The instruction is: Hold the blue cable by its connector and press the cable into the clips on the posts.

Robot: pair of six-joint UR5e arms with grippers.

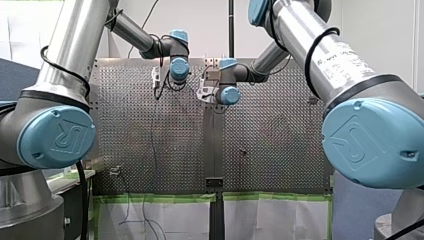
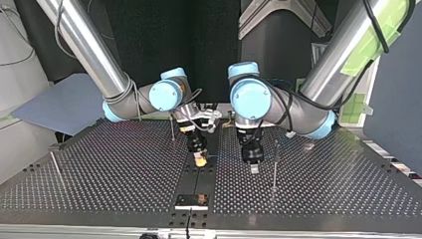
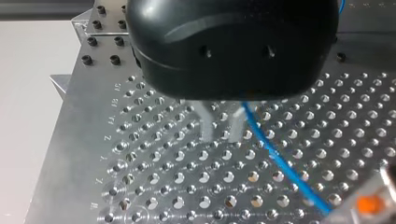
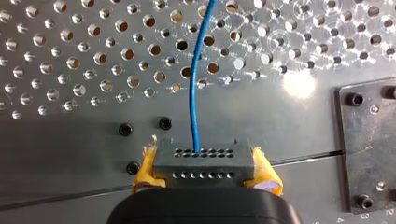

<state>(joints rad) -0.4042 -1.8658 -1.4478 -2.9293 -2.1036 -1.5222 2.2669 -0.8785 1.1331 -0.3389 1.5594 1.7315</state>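
In the right wrist view my right gripper (image 4: 205, 179) is shut on a black connector (image 4: 204, 161), which sits between its yellow pads (image 4: 147, 170). The thin blue cable (image 4: 195, 93) leaves the connector and runs ahead over the perforated table. In the left wrist view two metal fingers (image 3: 204, 125) of my left gripper (image 3: 219, 135) stand apart just above the table. The blue cable (image 3: 280, 163) passes along the outer side of one finger. In the top view my right gripper (image 2: 200, 160) and my left gripper (image 2: 254, 168) hang side by side near the table's middle.
Thin upright posts stand on the table in the top view: one (image 2: 274, 164) right beside my left gripper, one (image 2: 171, 127) behind my right gripper, one (image 2: 54, 167) at the far left. A black plate (image 2: 191, 200) lies at the near edge.
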